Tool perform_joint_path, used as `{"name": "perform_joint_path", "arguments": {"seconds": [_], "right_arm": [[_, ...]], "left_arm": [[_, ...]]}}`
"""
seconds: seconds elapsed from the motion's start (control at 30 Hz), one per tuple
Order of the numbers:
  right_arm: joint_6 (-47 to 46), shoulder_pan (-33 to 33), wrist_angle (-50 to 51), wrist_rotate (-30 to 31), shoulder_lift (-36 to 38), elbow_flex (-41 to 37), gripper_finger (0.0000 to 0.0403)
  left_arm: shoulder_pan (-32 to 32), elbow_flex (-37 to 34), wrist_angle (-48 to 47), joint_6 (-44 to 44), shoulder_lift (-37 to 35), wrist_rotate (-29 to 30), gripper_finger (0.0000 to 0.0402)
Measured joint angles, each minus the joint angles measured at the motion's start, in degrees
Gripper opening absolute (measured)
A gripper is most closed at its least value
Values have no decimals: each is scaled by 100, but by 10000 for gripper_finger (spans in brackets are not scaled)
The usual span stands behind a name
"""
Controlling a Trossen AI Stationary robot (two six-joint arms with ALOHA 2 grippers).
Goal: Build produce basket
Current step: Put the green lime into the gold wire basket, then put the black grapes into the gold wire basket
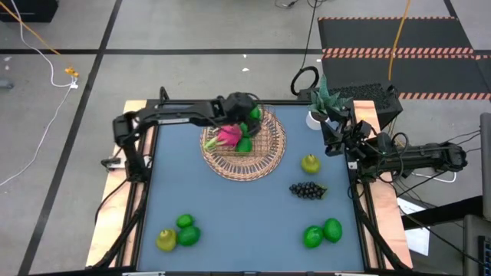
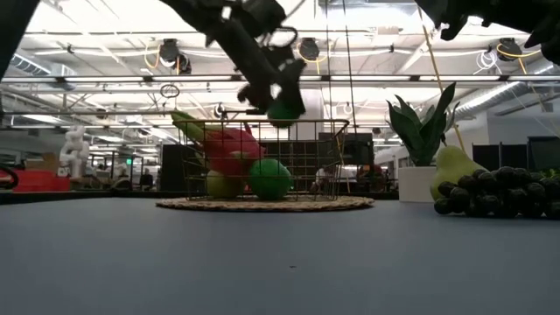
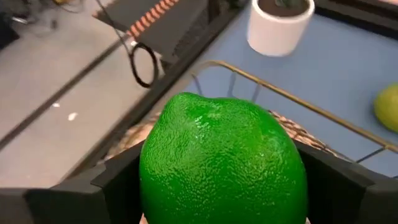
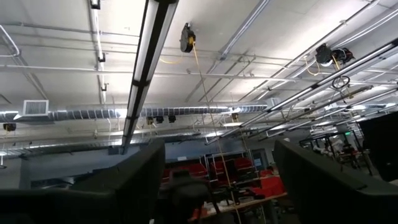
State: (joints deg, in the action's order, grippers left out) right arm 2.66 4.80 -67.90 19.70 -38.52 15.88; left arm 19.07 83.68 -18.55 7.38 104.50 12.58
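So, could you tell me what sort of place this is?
Probably a robotics lab or workshop in an open industrial hall: exposed ceiling ducts, long strip lights, and taped lines on a bare concrete floor.

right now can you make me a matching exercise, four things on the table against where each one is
Things:
1. dragon fruit
2. grapes
3. lime
4. white pot

Places:
A. held in the left end effector above the basket
B. far right corner of the table
C. lying in the basket
D. on the mat, right of the basket, beside a pear

Pairs: 1-C, 2-D, 3-A, 4-B
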Motion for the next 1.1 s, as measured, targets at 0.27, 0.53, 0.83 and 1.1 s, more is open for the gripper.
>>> {"name": "perform_joint_path", "arguments": {"seconds": [0.27, 0.53, 0.83, 1.1], "right_arm": [[-44, 0, 1, 0, 0, 0, 297], [-46, 0, 0, 5, -2, 1, 297], [-47, 0, 0, 5, 0, 1, 297], [-43, 0, 0, 5, 0, 1, 297]], "left_arm": [[-28, -4, 31, -7, 528, -65, 308], [-29, -4, 44, -593, 796, -64, 363], [-46, -4, 118, -621, 954, -68, 390], [-136, -2, 415, -665, 891, -64, 369]]}}
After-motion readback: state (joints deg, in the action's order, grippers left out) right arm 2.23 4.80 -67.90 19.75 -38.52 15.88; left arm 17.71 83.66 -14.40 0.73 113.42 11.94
